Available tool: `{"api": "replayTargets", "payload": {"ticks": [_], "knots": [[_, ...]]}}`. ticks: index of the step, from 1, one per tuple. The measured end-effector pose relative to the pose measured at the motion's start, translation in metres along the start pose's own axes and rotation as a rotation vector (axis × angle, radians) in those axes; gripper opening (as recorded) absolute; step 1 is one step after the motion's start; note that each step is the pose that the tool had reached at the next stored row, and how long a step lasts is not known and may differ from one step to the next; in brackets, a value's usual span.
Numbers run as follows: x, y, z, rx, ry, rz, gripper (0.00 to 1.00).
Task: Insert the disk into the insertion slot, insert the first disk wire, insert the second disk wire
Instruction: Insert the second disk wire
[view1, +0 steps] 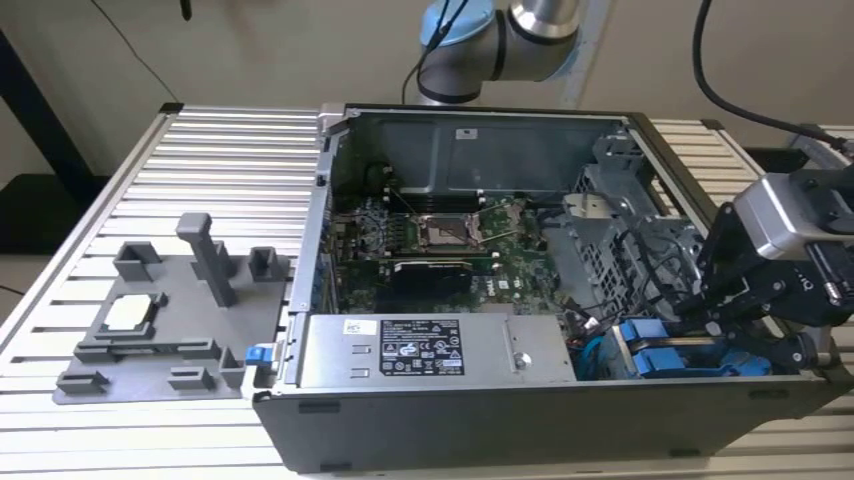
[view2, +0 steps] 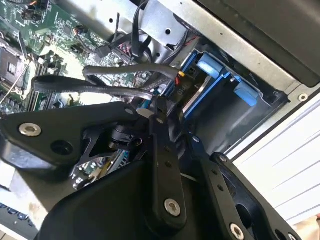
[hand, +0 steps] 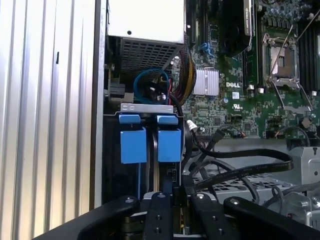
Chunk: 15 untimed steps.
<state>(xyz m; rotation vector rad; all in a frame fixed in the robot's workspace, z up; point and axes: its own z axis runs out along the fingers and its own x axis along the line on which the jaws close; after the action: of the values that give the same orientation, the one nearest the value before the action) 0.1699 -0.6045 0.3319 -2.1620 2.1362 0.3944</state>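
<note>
Disk (hand: 169, 145) sits in the insertion slot (hand: 150, 112), half hidden behind the closed end effector (hand: 177, 192).

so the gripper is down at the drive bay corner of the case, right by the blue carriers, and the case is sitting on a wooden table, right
Not quite. The gripper is indeed at the drive bay corner, by the blue carriers, but the black computer case sits on a ribbed, slatted metal table, not a wooden one. The exterior view shows this most plainly; the first wrist view also shows the slats beside the case.
</note>
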Motion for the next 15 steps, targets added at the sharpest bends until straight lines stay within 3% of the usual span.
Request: {"api": "replayTargets", "payload": {"ticks": [6,15], "knots": [[-0.0011,0.0007,-0.0051,0.0004,-0.0089,0.0,0.24],[-0.0059,0.0032,-0.0244,0.0006,-0.0149,0.001,0.24]]}}
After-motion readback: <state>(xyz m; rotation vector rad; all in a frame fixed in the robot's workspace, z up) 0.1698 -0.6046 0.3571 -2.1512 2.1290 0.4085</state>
